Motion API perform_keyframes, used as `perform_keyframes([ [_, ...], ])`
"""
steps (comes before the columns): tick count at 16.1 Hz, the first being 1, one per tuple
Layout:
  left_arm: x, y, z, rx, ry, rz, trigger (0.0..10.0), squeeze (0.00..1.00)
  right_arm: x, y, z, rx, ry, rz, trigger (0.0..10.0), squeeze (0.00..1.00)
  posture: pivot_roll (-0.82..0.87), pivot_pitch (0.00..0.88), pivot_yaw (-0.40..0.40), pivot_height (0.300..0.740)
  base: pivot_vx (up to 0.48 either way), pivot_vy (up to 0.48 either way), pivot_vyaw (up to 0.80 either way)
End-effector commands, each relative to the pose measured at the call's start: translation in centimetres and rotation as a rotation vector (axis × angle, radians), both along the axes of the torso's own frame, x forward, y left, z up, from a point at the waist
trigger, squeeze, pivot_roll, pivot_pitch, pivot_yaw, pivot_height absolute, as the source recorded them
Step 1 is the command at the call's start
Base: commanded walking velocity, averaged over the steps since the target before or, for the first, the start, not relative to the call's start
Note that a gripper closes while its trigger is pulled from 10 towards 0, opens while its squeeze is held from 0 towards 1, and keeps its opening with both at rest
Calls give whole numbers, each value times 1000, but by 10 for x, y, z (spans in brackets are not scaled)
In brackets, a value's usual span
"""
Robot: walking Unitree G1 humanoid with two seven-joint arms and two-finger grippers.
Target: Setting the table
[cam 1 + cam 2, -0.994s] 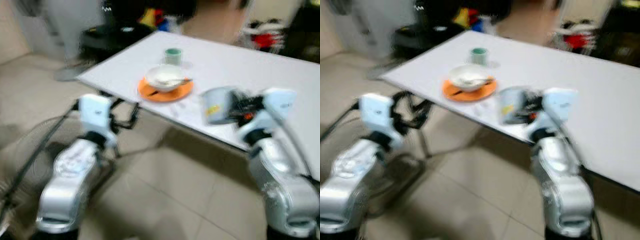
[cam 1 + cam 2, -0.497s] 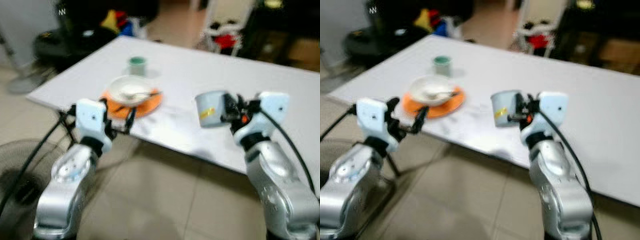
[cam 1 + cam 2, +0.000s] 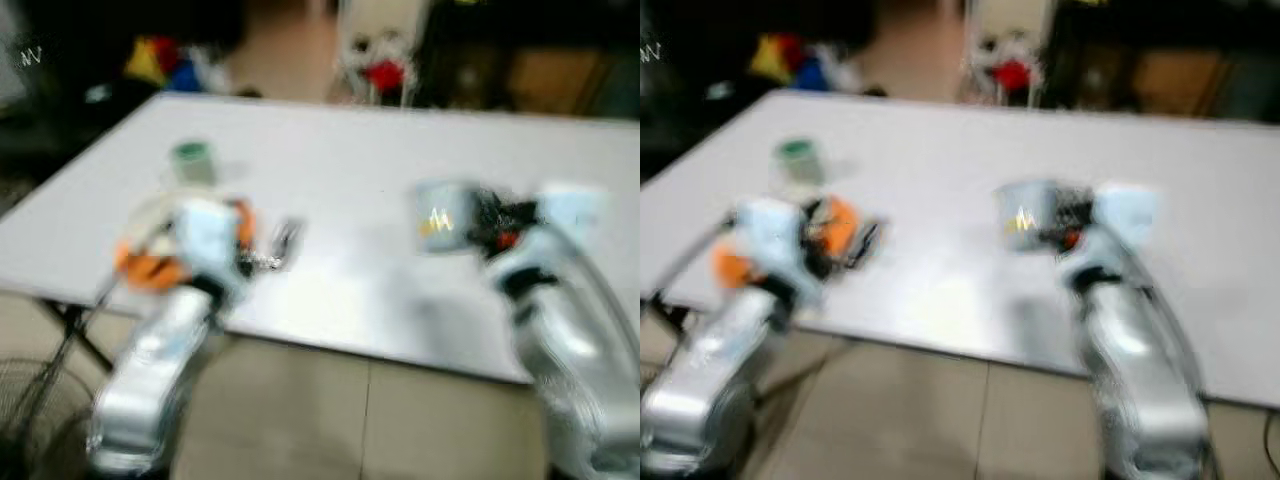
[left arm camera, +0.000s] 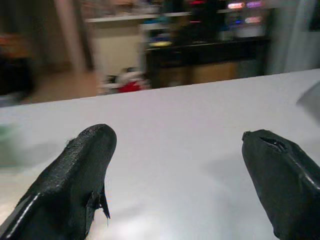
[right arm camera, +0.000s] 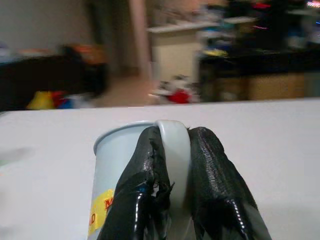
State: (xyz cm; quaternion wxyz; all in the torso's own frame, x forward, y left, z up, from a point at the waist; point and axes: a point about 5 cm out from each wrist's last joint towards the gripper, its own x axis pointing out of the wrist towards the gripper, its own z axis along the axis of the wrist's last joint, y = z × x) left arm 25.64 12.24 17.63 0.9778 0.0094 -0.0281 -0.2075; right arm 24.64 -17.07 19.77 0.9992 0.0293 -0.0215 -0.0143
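Note:
The picture is blurred by motion. A white table (image 3: pixel 350 150) spreads before me. My right gripper (image 5: pixel 172 135) is shut on the handle of a pale blue mug (image 3: pixel 440 218) with a yellow label, held well above the table right of the middle. My left gripper (image 4: pixel 177 165) is open and holds nothing, its fingers (image 3: pixel 275 248) high over the table's near left part. Partly behind that arm lies an orange plate (image 3: pixel 140 268) with a white bowl on it. A small green cup (image 3: pixel 192 160) stands farther back on the left.
Beyond the table's far edge are dark furniture and red and yellow clutter (image 3: pixel 385 72). A round fan guard (image 3: pixel 30 420) rests on the tiled floor (image 3: pixel 360 420) at the lower left. The table's middle and right side are bare.
The whole view has swung and closed in on the table. Both arms now reach over the tabletop, the left one in front of the plate. The mug stays in the right gripper.

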Motion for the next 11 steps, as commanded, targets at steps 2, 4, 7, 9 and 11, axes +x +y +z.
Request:
perform_keyframes([
  [2, 2, 10, 0, 11, -4, 36, 10000, 0, -1, 10, 9, 6, -36, 45, 10000, 0, -20, 0, 58, 740, 307, 0, -800],
  [4, 2, 8, -1, 6, -3, 38, 10000, 0, 0, 8, 9, 0, -36, 45, 10000, 0, -19, 0, 47, 740, 307, 0, -800],
  [7, 0, 10, -1, 1, -6, 63, 10000, 0, 2, 9, 11, -10, -37, 76, 10000, 0, -4, 0, 27, 740, 299, 0, -438],
  [9, -3, 16, -2, 4, -5, 92, 10000, 0, 6, 13, 10, -14, -25, 124, 10000, 0, 9, 0, 13, 740, 276, 0, 0],
  [11, -4, 18, -3, 12, -2, 110, 10000, 0, 9, 13, 8, -25, -20, 155, 10000, 0, 25, 0, 6, 740, 0, 0, 0],
])
